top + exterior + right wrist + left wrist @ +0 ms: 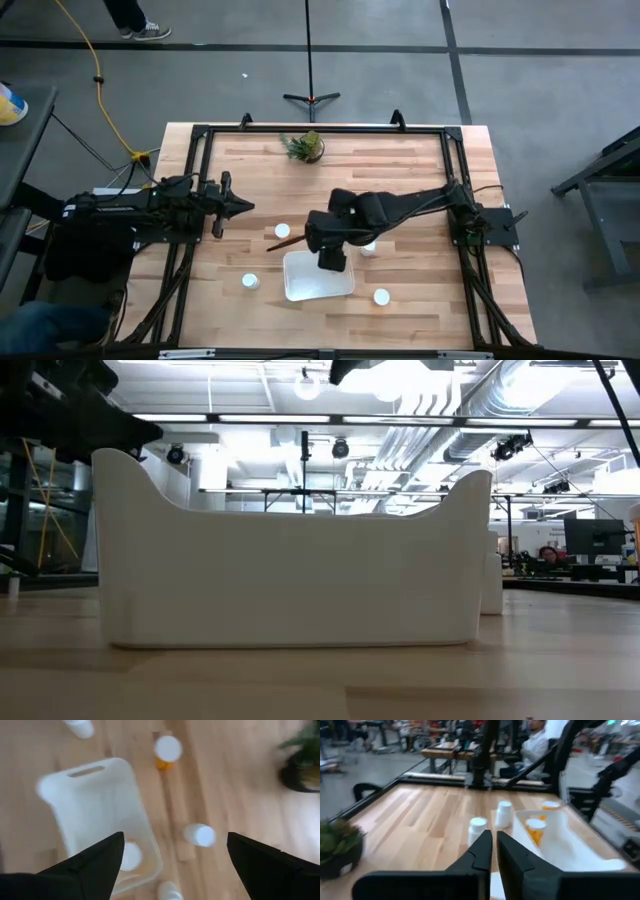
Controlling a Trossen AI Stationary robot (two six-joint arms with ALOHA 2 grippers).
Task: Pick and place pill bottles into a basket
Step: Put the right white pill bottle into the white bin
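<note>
1. Basket (300, 285) sits front-centre on table (422, 228); one pill bottle (131, 856) lies inside it.
2. Other bottles stand loose around it: (250, 282), (283, 231), (381, 296), (369, 248).
3. R gripper (332, 262) hovers over basket's rear edge, fingers spread wide, nothing held.
4. L gripper (240, 207) waits at table's left, fingers nearly together, empty.
5. Potted plant (305, 146) at far edge.

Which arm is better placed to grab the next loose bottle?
Right, likely. The right gripper hangs open over the basket, with a pill bottle close beside it. The left gripper sits shut near the table's left edge.
</note>
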